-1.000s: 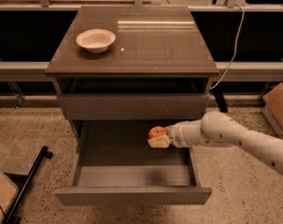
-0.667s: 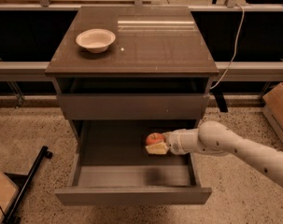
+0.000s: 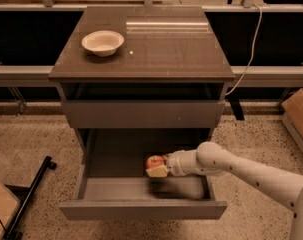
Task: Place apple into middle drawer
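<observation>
The middle drawer (image 3: 141, 210) stands pulled open below the shut upper grey drawer (image 3: 141, 115). My gripper (image 3: 158, 166) reaches in from the right and hovers low over the open drawer's inside, right of its middle. It is shut on the small red-orange apple (image 3: 154, 161), which sits between the pale fingers (image 3: 157, 172). A dark shadow lies on the drawer floor just under the apple.
A white bowl (image 3: 103, 42) sits on the cabinet top (image 3: 166, 49) at the left. A cardboard box (image 3: 298, 115) stands on the floor at the right. A black bar (image 3: 31, 194) lies on the floor at the left. A white cable (image 3: 250, 49) hangs behind.
My gripper with the apple has moved down and a little left, lower into the open drawer.
</observation>
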### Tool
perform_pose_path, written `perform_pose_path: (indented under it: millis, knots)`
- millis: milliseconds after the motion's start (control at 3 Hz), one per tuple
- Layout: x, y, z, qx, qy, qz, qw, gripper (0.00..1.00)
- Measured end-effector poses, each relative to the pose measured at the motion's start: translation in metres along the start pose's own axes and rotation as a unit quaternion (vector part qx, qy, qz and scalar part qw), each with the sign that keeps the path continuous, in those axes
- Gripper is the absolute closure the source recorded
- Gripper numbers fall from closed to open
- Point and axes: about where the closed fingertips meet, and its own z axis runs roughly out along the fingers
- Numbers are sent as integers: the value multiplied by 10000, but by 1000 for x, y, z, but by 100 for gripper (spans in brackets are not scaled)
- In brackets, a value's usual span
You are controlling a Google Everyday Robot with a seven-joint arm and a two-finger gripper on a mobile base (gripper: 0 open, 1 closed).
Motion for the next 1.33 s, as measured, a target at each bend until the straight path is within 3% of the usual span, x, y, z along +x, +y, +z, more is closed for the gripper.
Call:
perform_pose_path:
  millis: [333,1333]
  knots:
    - [17,-6,30,-100,81,38,9999,100]
    - [29,-16,61,-49,302,398,9987,34]
